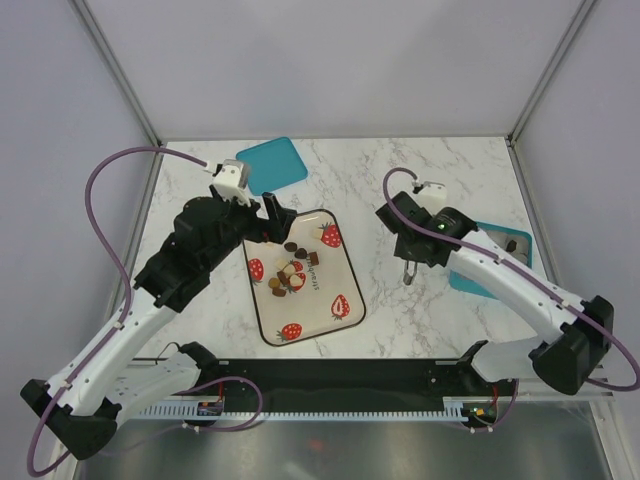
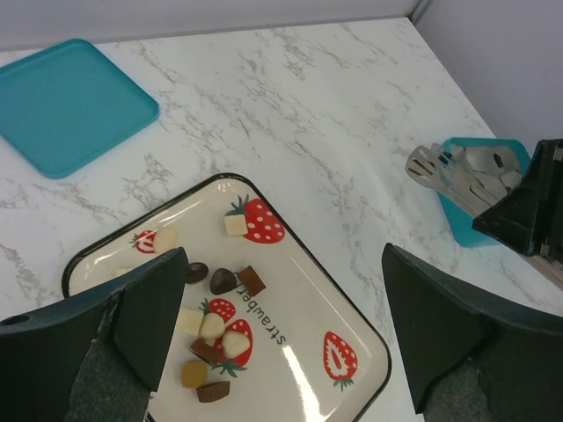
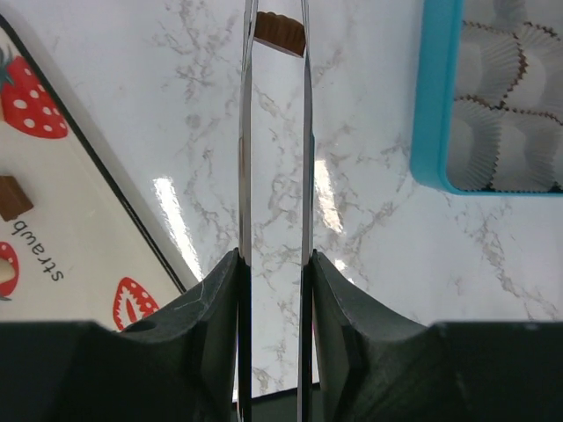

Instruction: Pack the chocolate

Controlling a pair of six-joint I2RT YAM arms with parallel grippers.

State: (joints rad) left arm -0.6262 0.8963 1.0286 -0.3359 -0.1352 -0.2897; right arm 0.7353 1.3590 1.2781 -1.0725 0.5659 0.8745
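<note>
My right gripper is clenched on a pair of thin metal tweezers. Their two blades run straight out from between my fingers. At the tips they pinch one brown piece of chocolate with a ridged edge. That piece hangs above the bare marble bench, between the strawberry tray on one side and the teal box on the other. It is beside the box wall and not over it. The box holds white pleated paper cups packed close together. Another brown square of chocolate lies on the tray at the edge of this view.

My left gripper is released, with its two dark fingers spread wide and nothing between them. It hovers over the near end of the tray, high above the bench. The rest of the chocolate lies loose on the tray: a dark rounded piece touches a brown square, and a dark round one sits just beside them. A cream square rests against a strawberry print. Cream hearts, a tan piece and a brown one are clustered near my left finger. A flat teal lid lies on the bench well beyond the tray.
</note>
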